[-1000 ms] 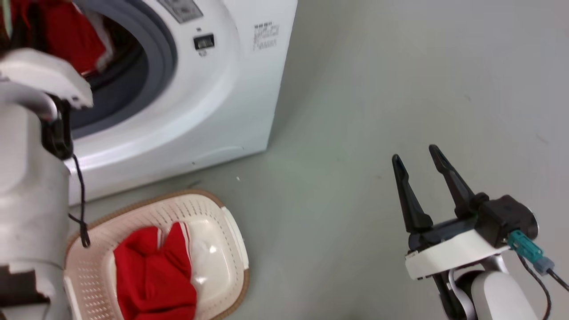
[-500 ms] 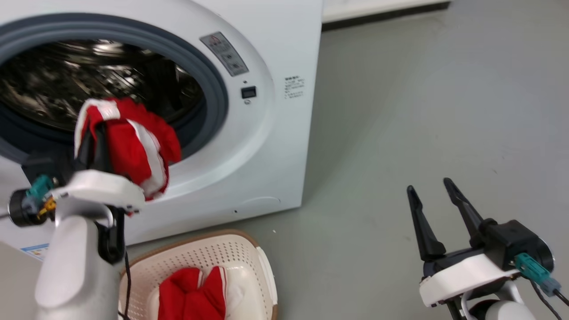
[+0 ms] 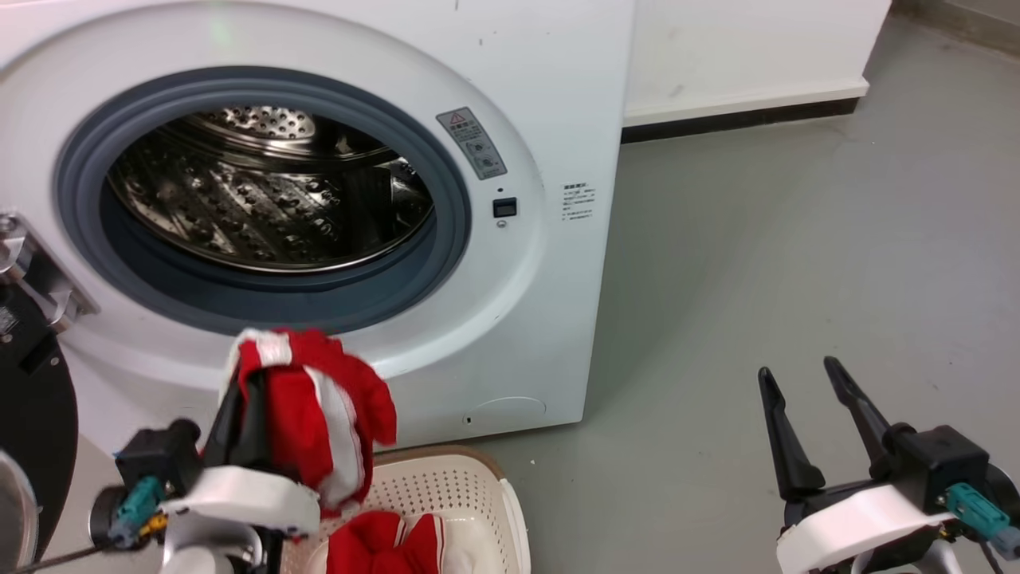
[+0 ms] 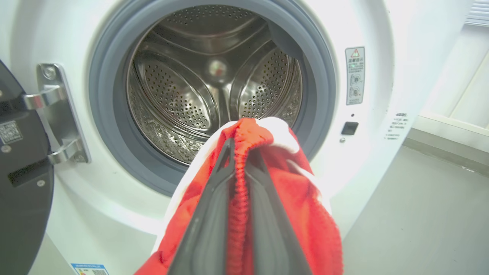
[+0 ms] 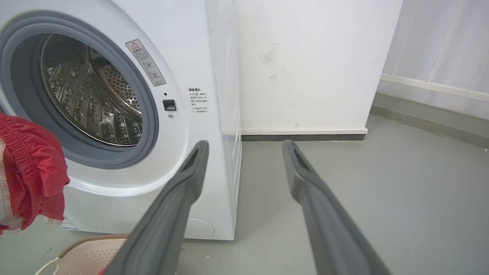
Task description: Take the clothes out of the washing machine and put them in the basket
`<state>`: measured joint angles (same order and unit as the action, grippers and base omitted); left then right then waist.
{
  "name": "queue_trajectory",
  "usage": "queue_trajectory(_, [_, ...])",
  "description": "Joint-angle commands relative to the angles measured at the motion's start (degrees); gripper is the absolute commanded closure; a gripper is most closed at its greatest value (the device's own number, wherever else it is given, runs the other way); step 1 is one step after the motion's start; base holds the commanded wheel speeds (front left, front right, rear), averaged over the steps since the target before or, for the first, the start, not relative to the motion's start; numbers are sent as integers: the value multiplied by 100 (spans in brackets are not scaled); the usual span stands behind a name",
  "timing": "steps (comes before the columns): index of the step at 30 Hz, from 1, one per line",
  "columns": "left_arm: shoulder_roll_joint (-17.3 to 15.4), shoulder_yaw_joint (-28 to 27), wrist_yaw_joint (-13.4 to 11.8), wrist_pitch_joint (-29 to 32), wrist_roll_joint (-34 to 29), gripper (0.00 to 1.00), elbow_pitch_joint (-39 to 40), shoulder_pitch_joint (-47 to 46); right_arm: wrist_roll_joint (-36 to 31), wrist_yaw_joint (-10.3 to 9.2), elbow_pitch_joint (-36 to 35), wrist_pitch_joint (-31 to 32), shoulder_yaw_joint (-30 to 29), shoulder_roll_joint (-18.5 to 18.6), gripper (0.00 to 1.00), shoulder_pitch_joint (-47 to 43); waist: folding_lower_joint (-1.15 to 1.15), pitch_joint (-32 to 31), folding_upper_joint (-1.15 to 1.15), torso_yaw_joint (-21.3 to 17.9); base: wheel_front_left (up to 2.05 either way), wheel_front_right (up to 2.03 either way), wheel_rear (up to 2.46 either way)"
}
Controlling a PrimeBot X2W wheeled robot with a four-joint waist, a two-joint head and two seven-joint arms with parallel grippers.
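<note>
Red striped clothes are gripped in the left jaws outside the washing machine and just above the basket, evidently so they can be dropped onto the garment lying there, while the right jaws are held spread, empty.

a grey floor spreads from 2 to 5 o'clock in the head view. a white wall stands at 1 o'clock, with a dark skirting strip along its foot. in the right wrist view, faint scuff marks smudge that wall at 12 o'clock, and pale ribbed panelling sits at 2 o'clock.
</note>
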<state>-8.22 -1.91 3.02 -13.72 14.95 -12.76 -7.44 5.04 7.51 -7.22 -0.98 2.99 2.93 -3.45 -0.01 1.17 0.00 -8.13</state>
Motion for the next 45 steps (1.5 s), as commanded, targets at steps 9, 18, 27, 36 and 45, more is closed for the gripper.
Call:
queue_trajectory(9, [243, 158, -97, 159, 194, 100, -194, 645, -17, -4, -164, 56, 45, -10, 0, 145, 1, 369, 0, 85, 0, 0, 0])
queue_trajectory(18, [400, 571, -25, 231, 224, 100, -1366, 296, 91, -4, -148, -60, 257, -10, 0, 487, 1, 1047, 0, -88, 0, 0, 0])
queue_trajectory(27, [352, 749, 21, 100, 123, 100, -2776, -727, 108, -4, -153, -176, 454, -11, 0, 984, 1, 2171, 0, -203, 0, 0, 0])
queue_trajectory(36, [175, 785, 114, -80, 81, 100, -4060, -1788, 154, -4, -95, -335, 592, -11, 0, 1510, 1, 3156, 0, -293, 0, 0, 0])
queue_trajectory(45, [91, 779, 36, -140, 69, 100, -5016, -2421, 234, -4, 75, -499, 770, -10, 0, 1852, 1, 3767, 0, -467, 0, 0, 0])
